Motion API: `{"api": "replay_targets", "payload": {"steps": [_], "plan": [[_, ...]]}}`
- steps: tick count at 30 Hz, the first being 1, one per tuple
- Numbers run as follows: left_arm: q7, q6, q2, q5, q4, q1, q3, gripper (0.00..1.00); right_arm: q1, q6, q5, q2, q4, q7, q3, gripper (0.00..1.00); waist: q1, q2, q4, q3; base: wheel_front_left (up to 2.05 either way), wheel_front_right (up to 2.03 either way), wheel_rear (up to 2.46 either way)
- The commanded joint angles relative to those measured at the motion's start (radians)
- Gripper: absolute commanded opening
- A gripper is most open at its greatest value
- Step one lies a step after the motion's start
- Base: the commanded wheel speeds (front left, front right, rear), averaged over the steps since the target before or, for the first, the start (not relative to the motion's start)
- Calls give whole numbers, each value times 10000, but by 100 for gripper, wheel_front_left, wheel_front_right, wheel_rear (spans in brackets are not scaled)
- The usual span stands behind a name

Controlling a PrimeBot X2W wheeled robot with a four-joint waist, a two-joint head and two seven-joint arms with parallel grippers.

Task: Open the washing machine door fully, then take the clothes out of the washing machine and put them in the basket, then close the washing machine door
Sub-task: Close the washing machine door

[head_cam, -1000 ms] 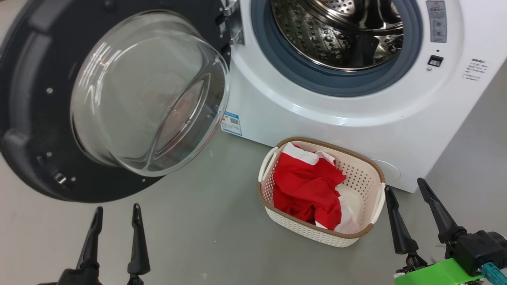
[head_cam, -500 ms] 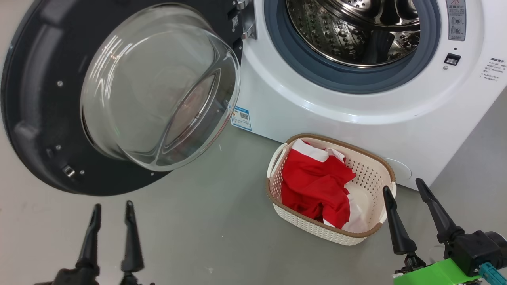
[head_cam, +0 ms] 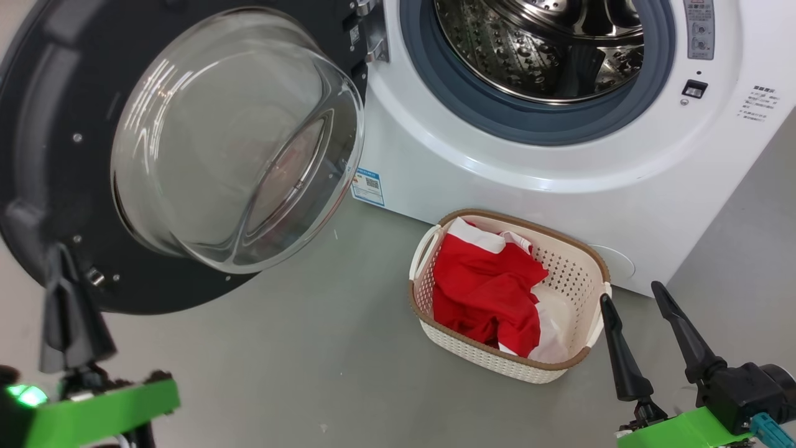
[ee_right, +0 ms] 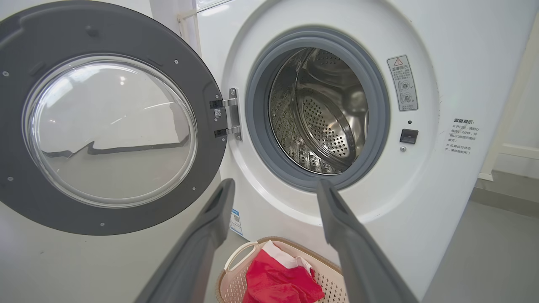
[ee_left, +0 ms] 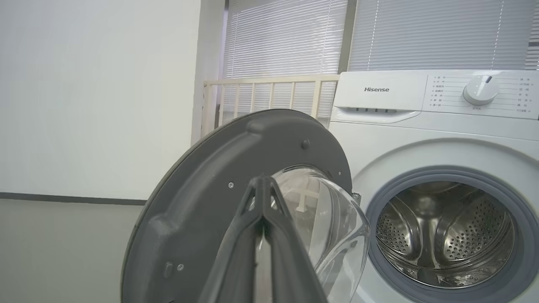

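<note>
Clothes (head_cam: 485, 286), red with white parts, lie bunched in the basket (head_cam: 479, 362) at 5 o'clock in the head view, so I judge the emptying done and only the shutting left.

Nearest, at 8 o'clock, the left gripper (head_cam: 59, 261) has changed most. A second ago it sat low with fingers apart, pointing up. Now it has risen and turned, its fingers pressed together into one dark spike holding nothing, set before the lower rim of the washing machine door (head_cam: 37, 155). Whether the tip touches that rim I cannot tell. It reads as readying a push on the door.

At 4 o'clock the right gripper (head_cam: 629, 294) has stayed put, jaws spread and empty, just beside the basket. The door hangs wide open at 10 o'clock, its glass bowl bulging toward the camera. Beyond, at 1 o'clock, the washing machine (head_cam: 559, 186) shows its steel drum (head_cam: 535, 56) with no fabric in the part seen.

The floor (head_cam: 311, 361) is smooth grey. Farthest, in the left wrist view, stand a pale wall (ee_left: 97, 97), a cream railing (ee_left: 269, 80) and closed blinds (ee_left: 421, 33).
</note>
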Motion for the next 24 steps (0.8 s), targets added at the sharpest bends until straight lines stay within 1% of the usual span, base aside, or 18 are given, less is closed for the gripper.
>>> {"api": "replay_targets", "payload": {"steps": [1, 3, 5, 9, 13, 16, 19, 24], "plan": [[-49, 39, 112, -102, -322, -427, 437, 0, -402, 62, -119, -131, -206, -63, 222, 100, 0, 0, -25, -19, 0, 0, 0], [-49, -44, 112, -356, -327, -696, 658, 0, -393, 62, -132, -131, -195, -63, 229, 100, 0, 0, -69, -42, 0, 0, 0], [-49, -224, 112, -539, -222, -1001, 897, 0, -393, 62, -150, -131, -188, -63, 244, 100, 0, 0, -121, -46, 0, 0, 0], [-49, -471, 112, -1530, 129, -1722, 1488, 0, -386, 62, -188, -131, -190, -63, 244, 100, 0, 0, -215, -32, 0, 0, 0], [-49, -830, 112, -2367, 768, -2538, 2152, 0, -385, 62, -221, -131, -175, -63, 246, 100, 0, 0, -310, -12, 0, 0, 0], [-49, -927, 125, -3059, 1382, -3166, 2690, 0, -389, 62, -237, -131, -166, -63, 257, 100, 0, 0, -398, -10, 0, 0, 0], [127, -1032, 440, -3696, 2162, -3802, 3116, 0, -386, 62, -255, -131, -169, -63, 237, 100, 0, 0, -502, -12, 0, 0, 0], [763, -1058, 1164, -4697, 3534, -4819, 3812, 0, -341, 62, -270, -131, -146, -63, 209, 100, 0, 0, -678, -32, 0, 0, 0]]}}
